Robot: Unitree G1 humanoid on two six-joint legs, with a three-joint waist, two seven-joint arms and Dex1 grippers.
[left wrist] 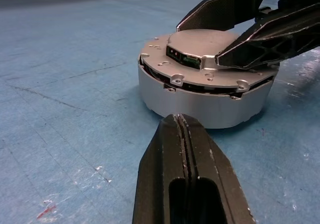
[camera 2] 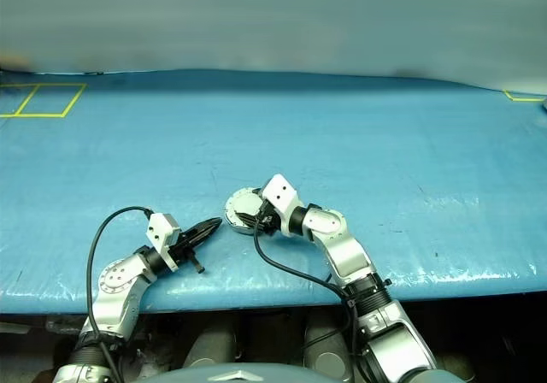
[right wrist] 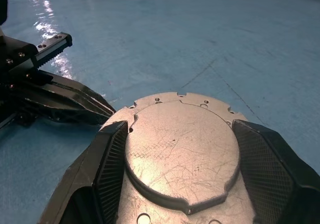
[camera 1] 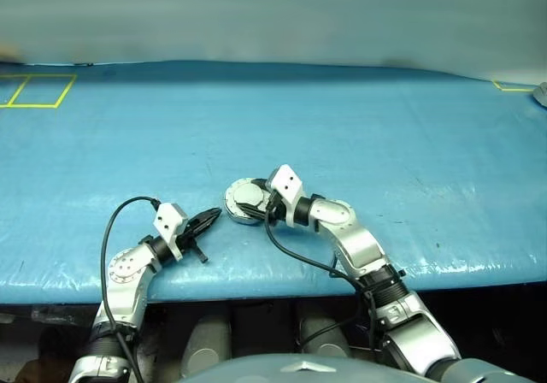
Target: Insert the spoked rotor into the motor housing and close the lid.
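The motor housing (left wrist: 200, 104), a squat silver cup, sits on the blue table near its front edge. Its lid (right wrist: 180, 154) lies flat on top, plain silver face with the raised circle upward, and a thin dark gap shows under its rim. The spoked rotor is hidden. My right gripper (right wrist: 180, 126) reaches over the housing (camera 1: 242, 202) from the right, its two fingers pressed against opposite sides of the lid's raised circle. My left gripper (left wrist: 179, 119) is shut with nothing in it. It points at the housing's side wall from the left, a short gap away.
The blue cover (camera 1: 342, 135) spreads wide behind and to both sides. Yellow tape squares (camera 1: 38, 91) mark the far left corner, and more yellow tape (camera 1: 513, 85) the far right. The table's front edge (camera 1: 282, 285) runs just below both grippers.
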